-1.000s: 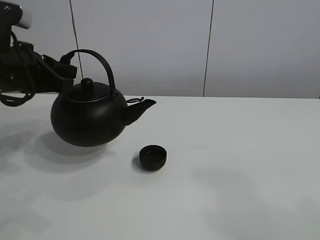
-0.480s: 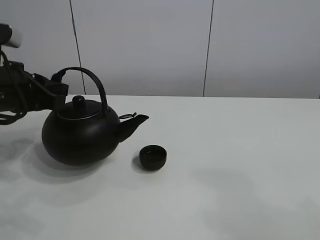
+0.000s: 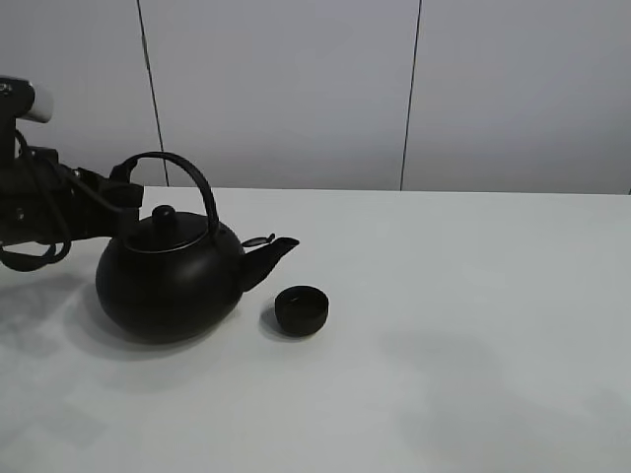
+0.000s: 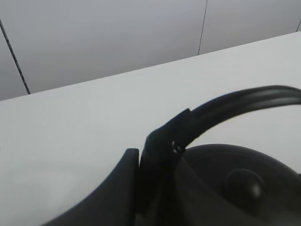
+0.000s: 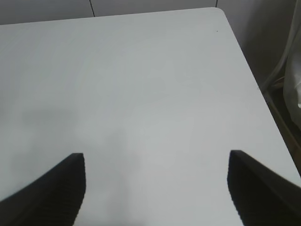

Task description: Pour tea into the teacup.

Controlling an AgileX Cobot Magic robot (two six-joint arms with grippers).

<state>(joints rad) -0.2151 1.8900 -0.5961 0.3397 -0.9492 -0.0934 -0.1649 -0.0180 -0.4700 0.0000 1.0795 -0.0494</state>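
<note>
Left gripper [image 4: 157, 162] shut tight on the kettle's handle [image 3: 182, 168], down near its left end. Right gripper [image 5: 155, 183] open wide over bare table [image 5: 141, 70], holding nothing. Tiny cup [image 3: 301, 309]: round, low, dull black, no handle, upright on the white table [image 3: 473, 325]. Just right of the kettle [image 3: 170, 286], below its spout [image 3: 271, 251] and a bit to the right, not touching. Kettle big, round, black, knob [image 3: 165, 213] on the lid, bottom down on the table.

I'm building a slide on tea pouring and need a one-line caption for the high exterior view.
Left gripper shut on the kettle handle, spout facing the teacup on the white table.
</note>
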